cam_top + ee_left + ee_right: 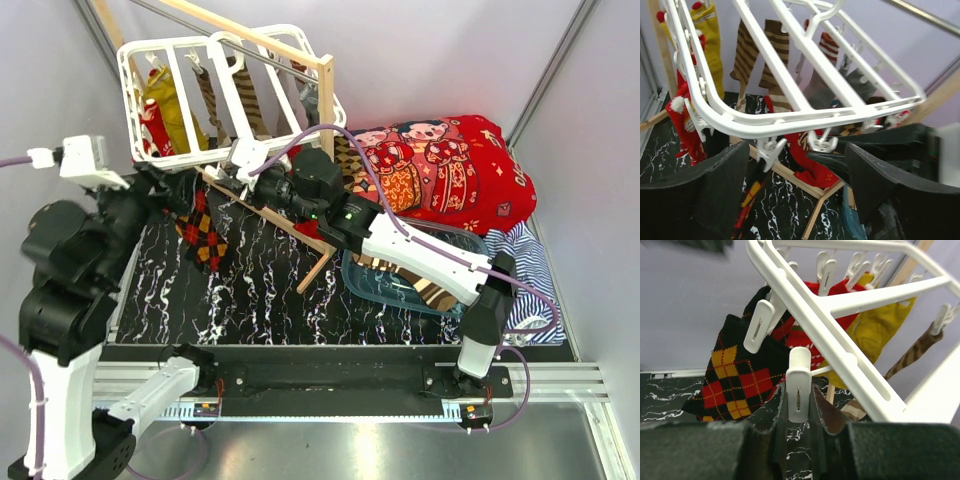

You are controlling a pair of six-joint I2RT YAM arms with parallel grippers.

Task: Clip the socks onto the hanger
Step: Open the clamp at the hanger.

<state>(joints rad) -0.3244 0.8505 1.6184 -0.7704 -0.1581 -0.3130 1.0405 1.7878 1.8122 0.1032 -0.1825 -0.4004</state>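
Note:
The white hanger [128, 100] hangs at the back left, with mustard [170, 110], brown striped [210, 105] and red-white [152, 125] socks clipped on. My right gripper [240, 165] is at its near rail. In the right wrist view it [799, 390] is shut on a white clip [799, 375] of the hanger [840, 347]. My left gripper [170, 195] is just left of it, below the rail. Its fingers [700, 190] stand wide apart under the hanger [805, 117]. The argyle sock [203, 232] hangs beside the left finger [751, 195], under a neighbouring clip [760, 327].
A bare-wood rack [270, 45] holds the hanger; its lower pole [270, 215] crosses the marbled table. The red cartoon blanket [440, 165] lies back right. A blue basket [372, 282] holding a striped sock and a blue-white cloth [525, 270] lie to the right.

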